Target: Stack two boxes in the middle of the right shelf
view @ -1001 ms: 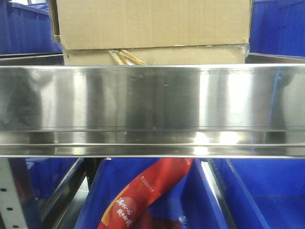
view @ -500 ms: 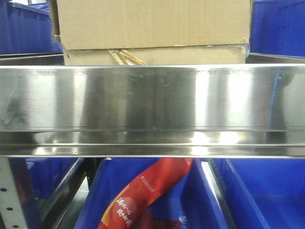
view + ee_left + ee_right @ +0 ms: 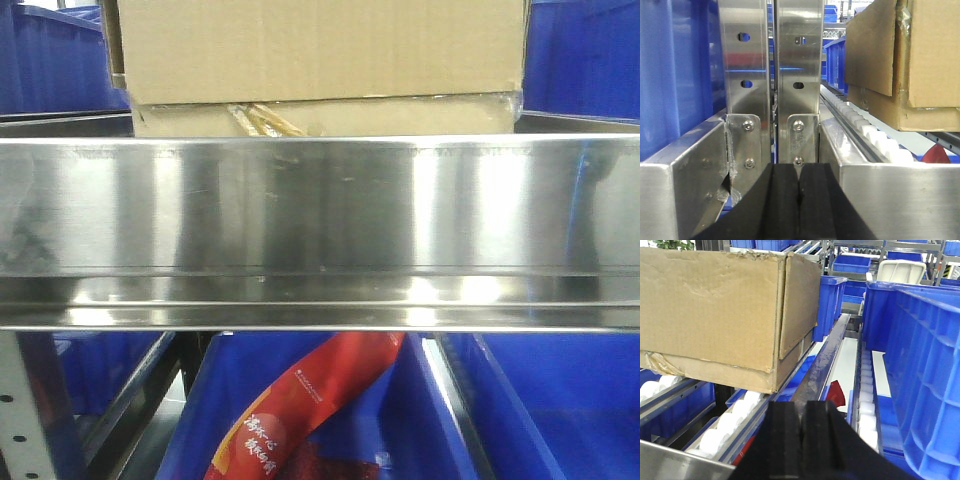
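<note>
Two cardboard boxes sit stacked on the shelf's roller track. The upper box (image 3: 320, 45) rests on the flatter lower box (image 3: 330, 117). In the right wrist view the stack (image 3: 715, 315) lies to the upper left of my right gripper (image 3: 805, 412), which is shut and empty, apart from it. In the left wrist view the stack (image 3: 925, 60) stands at the right. My left gripper (image 3: 799, 175) is shut and empty, in front of the steel uprights (image 3: 770, 75), apart from the boxes.
A steel shelf rail (image 3: 320, 230) fills the front view. Blue bins stand beside the boxes (image 3: 920, 365) and below the shelf (image 3: 520, 400). A red packet (image 3: 300, 410) lies in a lower bin. White rollers (image 3: 735, 415) run along the track.
</note>
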Controlling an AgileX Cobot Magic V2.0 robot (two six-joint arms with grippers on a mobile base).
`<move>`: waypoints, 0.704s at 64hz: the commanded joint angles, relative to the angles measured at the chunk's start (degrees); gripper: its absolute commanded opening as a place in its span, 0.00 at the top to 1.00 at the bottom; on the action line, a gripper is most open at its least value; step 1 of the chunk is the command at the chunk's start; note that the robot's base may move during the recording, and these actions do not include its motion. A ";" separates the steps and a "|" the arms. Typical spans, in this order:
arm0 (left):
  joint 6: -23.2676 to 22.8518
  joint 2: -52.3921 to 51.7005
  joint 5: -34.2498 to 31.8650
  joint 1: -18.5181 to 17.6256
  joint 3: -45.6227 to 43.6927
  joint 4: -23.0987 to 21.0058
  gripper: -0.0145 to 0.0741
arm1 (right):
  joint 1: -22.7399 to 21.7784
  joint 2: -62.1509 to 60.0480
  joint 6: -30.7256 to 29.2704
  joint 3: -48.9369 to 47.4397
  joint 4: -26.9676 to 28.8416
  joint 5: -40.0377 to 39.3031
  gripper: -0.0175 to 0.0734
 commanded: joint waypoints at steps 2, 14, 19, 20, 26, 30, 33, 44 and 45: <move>0.07 -0.34 -0.54 0.14 -0.12 -0.38 0.96 | -0.25 -0.26 -0.31 0.21 -0.70 -1.27 0.99; 0.07 -0.34 -0.54 0.14 -0.12 -0.38 0.96 | -0.25 -0.26 -0.31 0.21 -0.70 -1.27 0.99; 0.07 -0.34 -0.54 0.14 -0.12 -0.38 0.96 | -0.25 -0.26 -0.31 0.21 -0.70 -1.27 0.99; 0.07 -0.34 -0.54 0.14 -0.12 -0.38 0.96 | -0.25 -0.26 -0.31 0.21 -0.70 -1.27 0.99; 0.07 -0.34 -0.54 0.14 -0.12 -0.38 0.96 | -1.22 -0.64 -0.31 0.37 -1.33 -1.57 0.99; 0.07 -0.34 -0.54 0.14 -0.12 -0.38 0.96 | -3.22 -1.07 -0.21 1.58 -1.80 -2.99 0.99; 0.07 -0.34 -0.54 0.14 -0.12 -0.38 0.96 | -5.03 -1.99 -0.08 2.77 -1.80 -5.05 0.99; 0.07 -0.34 -0.54 0.14 -0.12 -0.38 0.96 | -11.79 -7.42 3.23 10.49 -2.48 -12.09 0.99; 0.07 -0.34 -0.54 0.14 -0.12 -0.38 0.96 | -12.09 -7.99 3.63 11.30 -2.48 -12.52 0.99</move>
